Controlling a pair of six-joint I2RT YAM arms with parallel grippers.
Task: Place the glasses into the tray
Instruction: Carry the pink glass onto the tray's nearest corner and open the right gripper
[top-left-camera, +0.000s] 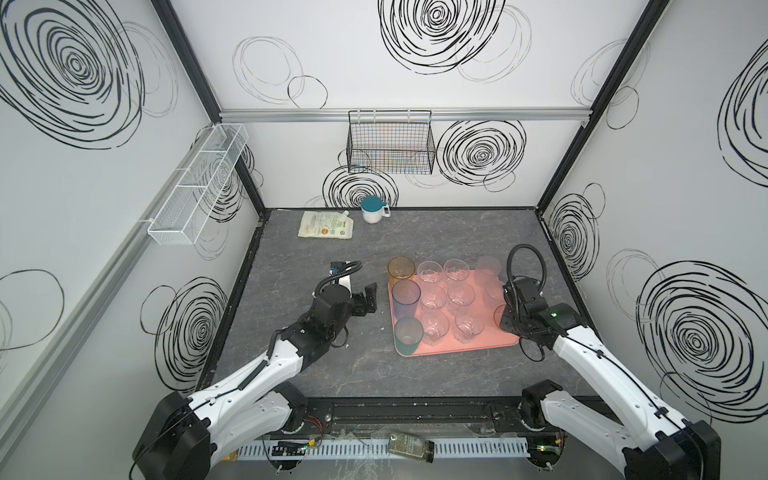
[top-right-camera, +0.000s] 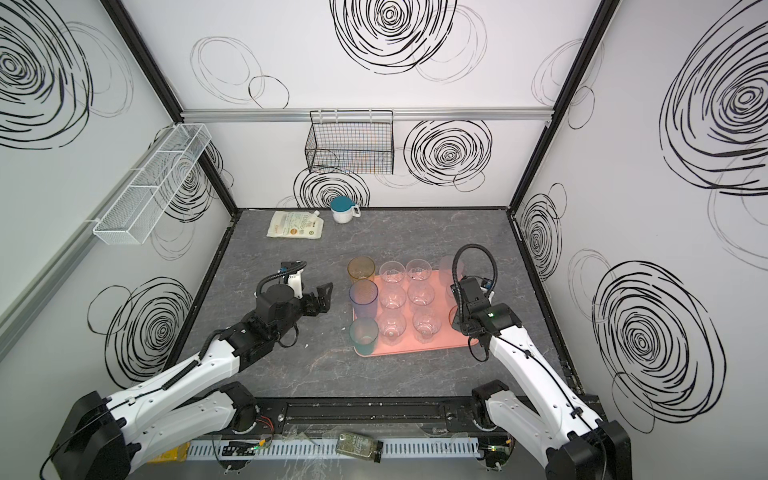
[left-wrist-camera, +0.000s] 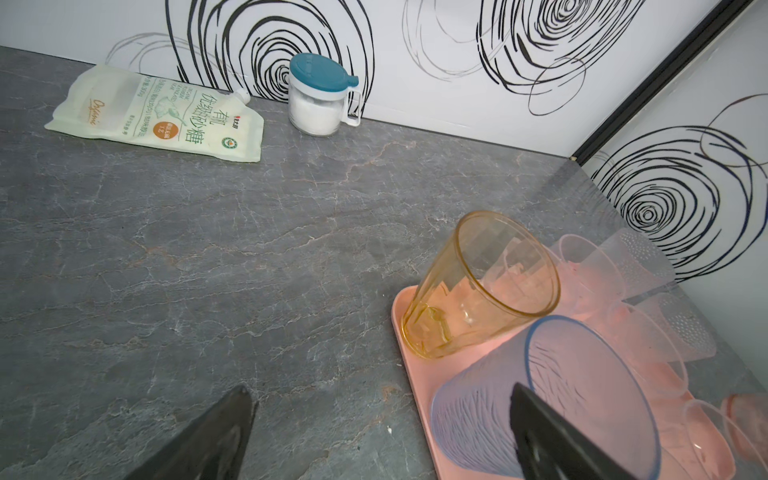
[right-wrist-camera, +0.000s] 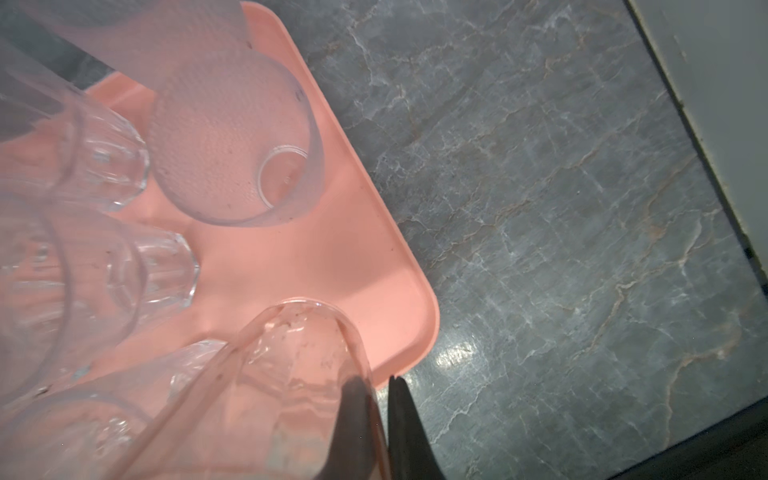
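Note:
The pink tray (top-left-camera: 457, 351) (top-right-camera: 415, 351) lies right of centre and carries several glasses. Amber (top-left-camera: 401, 268), blue (top-left-camera: 406, 293) and teal (top-left-camera: 408, 331) glasses line its left edge, clear ones fill the middle, and frosted ones stand at the right. My left gripper (top-left-camera: 370, 297) (left-wrist-camera: 380, 390) hangs open just left of the tray with nothing between its fingers; the blue glass (left-wrist-camera: 561, 395) is close beside it. My right gripper (right-wrist-camera: 374, 380) is shut on the wall of a reddish-pink glass (right-wrist-camera: 291, 365) (top-left-camera: 500, 316) over the tray's near right corner, one finger inside and one outside. In both top views the wrist hides those fingers.
A sugar pouch (top-left-camera: 325, 224) and a white mug with a teal lid (top-left-camera: 372, 210) sit by the back wall. A black wire basket (top-left-camera: 390, 143) and a white mesh basket (top-left-camera: 197, 183) hang on the walls. A bottle (top-left-camera: 411, 446) lies on the front rail.

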